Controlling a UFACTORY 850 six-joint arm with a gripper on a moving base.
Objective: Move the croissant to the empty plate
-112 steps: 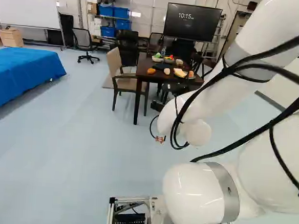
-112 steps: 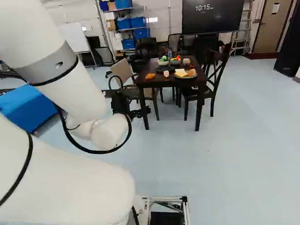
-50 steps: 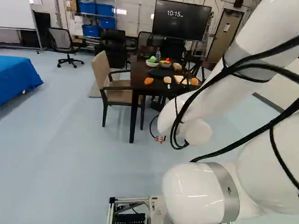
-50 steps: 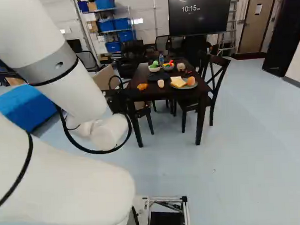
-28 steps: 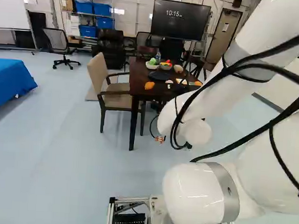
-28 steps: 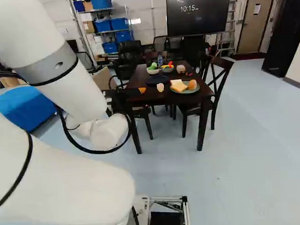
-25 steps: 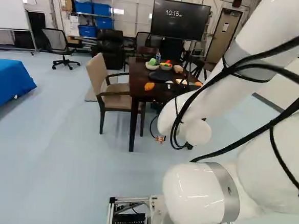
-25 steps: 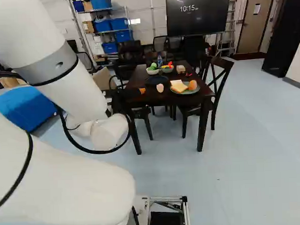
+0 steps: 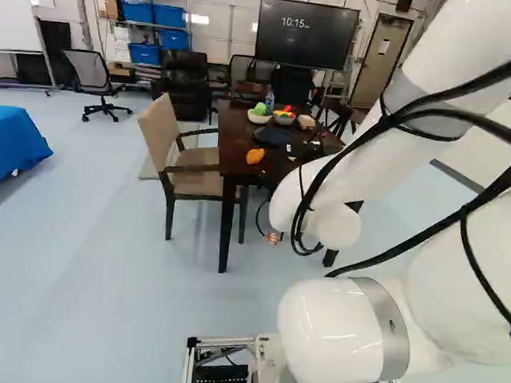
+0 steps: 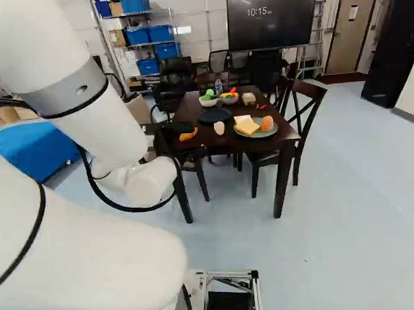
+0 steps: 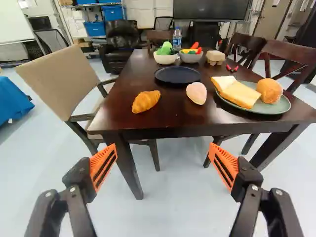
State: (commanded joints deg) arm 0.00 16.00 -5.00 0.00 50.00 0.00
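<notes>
Open air above dark wooden tabletop (image 11: 168,112); gap between golden curved croissant (image 11: 146,101) and pink oval food (image 11: 197,93). Beige upholstered armchair (image 11: 61,79), dark wooden chair (image 11: 292,50) flank sides.

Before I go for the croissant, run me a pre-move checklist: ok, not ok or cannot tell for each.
1. Gripper open and unloaded: ok, fingers wide apart, nothing held.
2. Croissant unobstructed: ok, it lies on the table apart from the pale pink food.
3. Target plate empty: ok, the dark plate bears nothing; the green plate holds food.
4. Gripper at the croissant: not ok, it is still short of the table's near edge.
5. Clearance to the beige chair: cannot tell.
</notes>
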